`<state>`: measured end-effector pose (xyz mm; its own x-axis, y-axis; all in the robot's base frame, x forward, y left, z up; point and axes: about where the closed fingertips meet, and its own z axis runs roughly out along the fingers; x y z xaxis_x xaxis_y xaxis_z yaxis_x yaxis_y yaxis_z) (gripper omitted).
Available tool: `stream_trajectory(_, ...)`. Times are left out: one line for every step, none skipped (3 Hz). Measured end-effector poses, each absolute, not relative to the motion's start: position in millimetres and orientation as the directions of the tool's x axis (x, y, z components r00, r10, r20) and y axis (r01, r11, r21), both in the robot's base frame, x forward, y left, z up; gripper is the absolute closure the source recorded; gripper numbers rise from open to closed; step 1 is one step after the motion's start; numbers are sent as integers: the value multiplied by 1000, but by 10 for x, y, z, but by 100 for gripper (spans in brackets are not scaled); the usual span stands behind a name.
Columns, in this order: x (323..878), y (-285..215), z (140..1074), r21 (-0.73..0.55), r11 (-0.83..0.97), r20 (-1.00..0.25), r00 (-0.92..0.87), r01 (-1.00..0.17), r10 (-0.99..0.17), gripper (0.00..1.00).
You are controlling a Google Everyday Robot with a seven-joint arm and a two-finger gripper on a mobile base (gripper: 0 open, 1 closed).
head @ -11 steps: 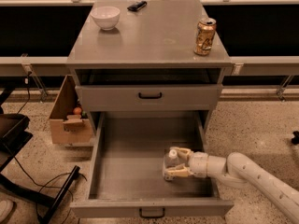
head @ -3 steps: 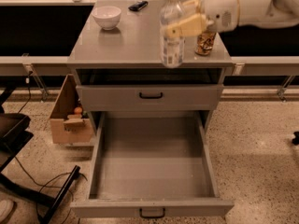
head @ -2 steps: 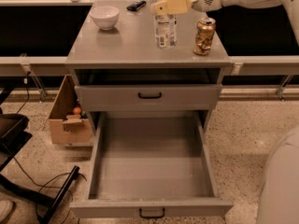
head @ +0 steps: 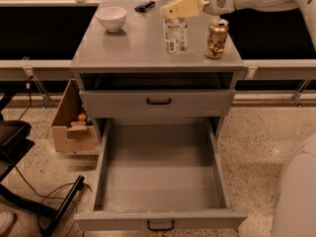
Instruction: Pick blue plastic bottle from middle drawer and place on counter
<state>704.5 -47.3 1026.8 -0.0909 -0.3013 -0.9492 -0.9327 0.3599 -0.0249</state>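
The blue plastic bottle, clear with a pale label, is held upright above the counter, just left of the gold can. My gripper reaches in from the upper right and is closed around the bottle's upper part, with its yellowish fingers across the neck. The middle drawer is pulled fully open below and holds nothing. Its black handle shows at the bottom edge.
A white bowl and a small black object sit at the back of the counter. The upper drawer is closed. A cardboard box stands on the floor to the left, and black frame legs lie at the lower left.
The gripper lifted the bottle out of the middle drawer, carried it up over the counter's front edge and still holds it in the air beside the can. The drawer is now empty.
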Motion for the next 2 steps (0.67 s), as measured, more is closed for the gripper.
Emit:
stream_trajectory(7153, -432, 10269, -35, 375, -951, -84, -926, -297, 100)
stream_trajectory(7540, -290, 10289, -22, 446, -965, -98, -895, -244, 100)
